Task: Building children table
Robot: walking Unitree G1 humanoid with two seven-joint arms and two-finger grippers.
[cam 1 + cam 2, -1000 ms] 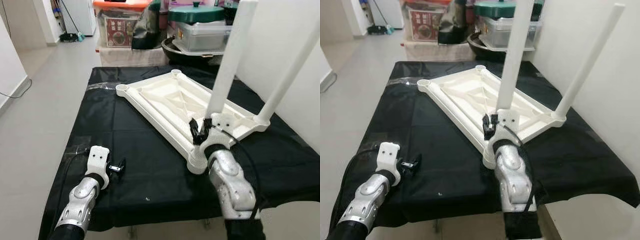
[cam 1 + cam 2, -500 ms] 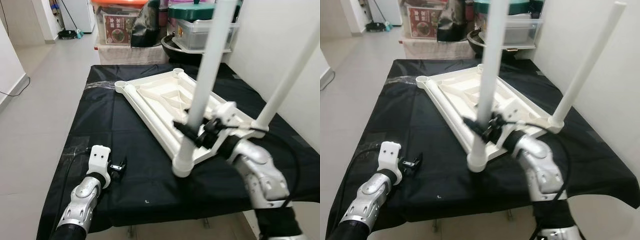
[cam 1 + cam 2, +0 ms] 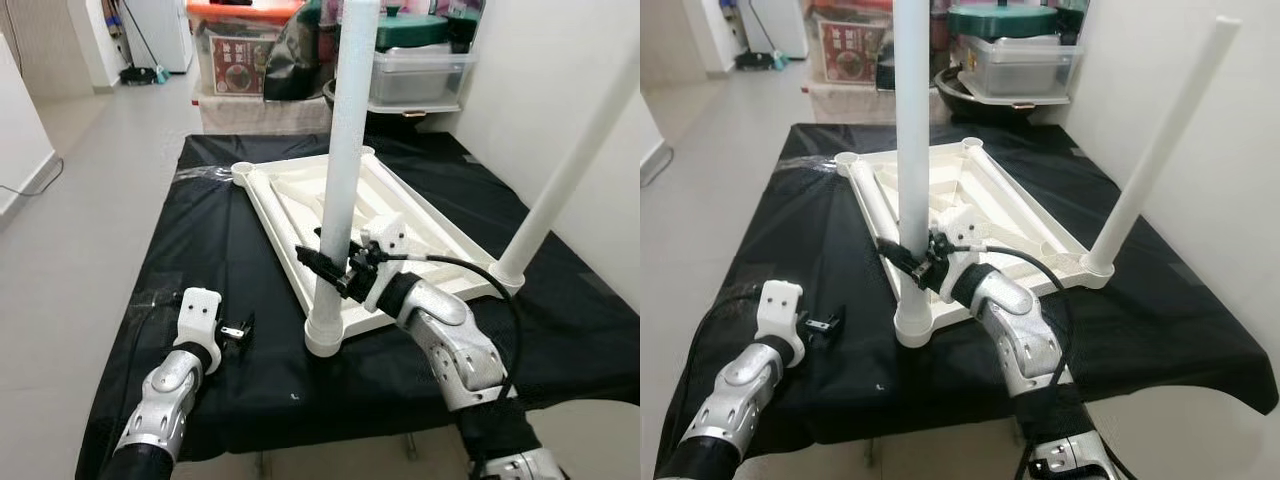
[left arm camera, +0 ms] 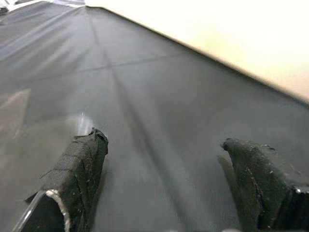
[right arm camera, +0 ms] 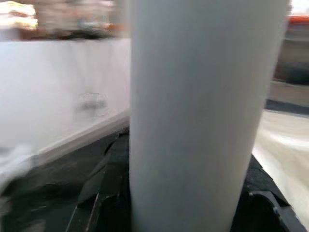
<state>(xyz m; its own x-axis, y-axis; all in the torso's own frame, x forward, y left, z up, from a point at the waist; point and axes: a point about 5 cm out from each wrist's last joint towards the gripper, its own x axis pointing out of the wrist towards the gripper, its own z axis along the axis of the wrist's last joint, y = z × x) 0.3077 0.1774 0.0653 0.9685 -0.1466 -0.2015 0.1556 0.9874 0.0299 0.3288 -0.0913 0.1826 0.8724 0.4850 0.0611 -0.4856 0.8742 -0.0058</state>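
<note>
Item: children's table, part-built. We find the white tabletop [image 3: 400, 215] lying upside down on the black cloth [image 3: 210, 250] that covers the work surface, its ribbed underside facing up.

Legs fitted: 2. The near-left leg [image 3: 345, 150] stands upright in the near corner socket [image 3: 328, 335], closest to us. The right leg [image 3: 565, 175] rises from the right corner socket [image 3: 507, 275] and leans toward the white wall [image 3: 560, 90].

Legs outstanding: 2, by our judgement. The far-left socket [image 3: 243, 173] sits open, with no leg in it. The far corner [image 3: 971, 144] also looks unfilled. We see no spare legs on the cloth.

Right gripper [image 3: 335, 268]: its black fingers are clamped on the near-left leg, low down, just above the socket. The right wrist view confirms the white tube held between the 2 dark fingers [image 5: 104, 193]. We judge this leg is being seated or steadied, and we cannot tell whether it is fully home.

Left gripper [image 3: 236, 332]: it hovers low over the cloth at the near left, well apart from the tabletop, fingers spread and holding nothing. The left wrist view shows bare cloth between the 2 fingertips [image 4: 82, 159].

Background: storage boxes [image 3: 245, 45] and a lidded container [image 3: 1015, 50] stand beyond the far edge.

Progress: roughly half, as we judge it. Remaining are 2 legs, then turning the table upright.
</note>
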